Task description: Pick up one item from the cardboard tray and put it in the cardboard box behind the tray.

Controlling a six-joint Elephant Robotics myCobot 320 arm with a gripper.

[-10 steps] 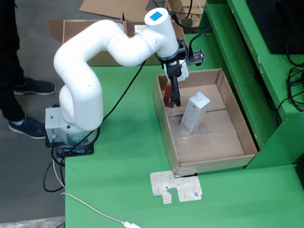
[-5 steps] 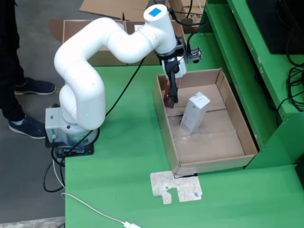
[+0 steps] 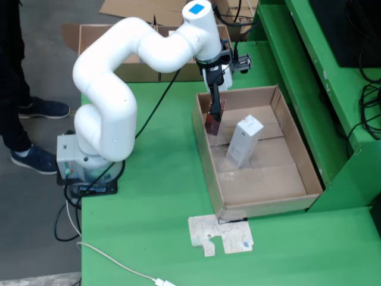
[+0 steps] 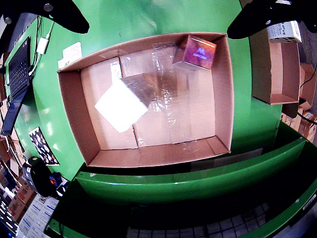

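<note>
Cardboard fills the fixed view: I see the shallow brown cardboard tray (image 3: 262,179) on the green table (image 3: 155,196), a tall white carton (image 3: 244,142) standing tilted mid-tray, and my gripper (image 3: 215,112) low in the far-left corner over a small dark reddish box (image 3: 211,124), though I cannot tell whether its fingers grip it, so I'd confirm a hold before lifting straight up over the wall toward the open brown cardboard box (image 3: 128,53) behind. In the gripper-mounted view the two dark fingertips (image 4: 64,15) sit spread at the upper corners, the shiny reddish box (image 4: 195,52) lies in a tray (image 4: 74,114) corner, apparently unheld, the white carton (image 4: 121,101) sits nearer the middle, and another cardboard box (image 4: 275,69) lies at the right edge.
</note>
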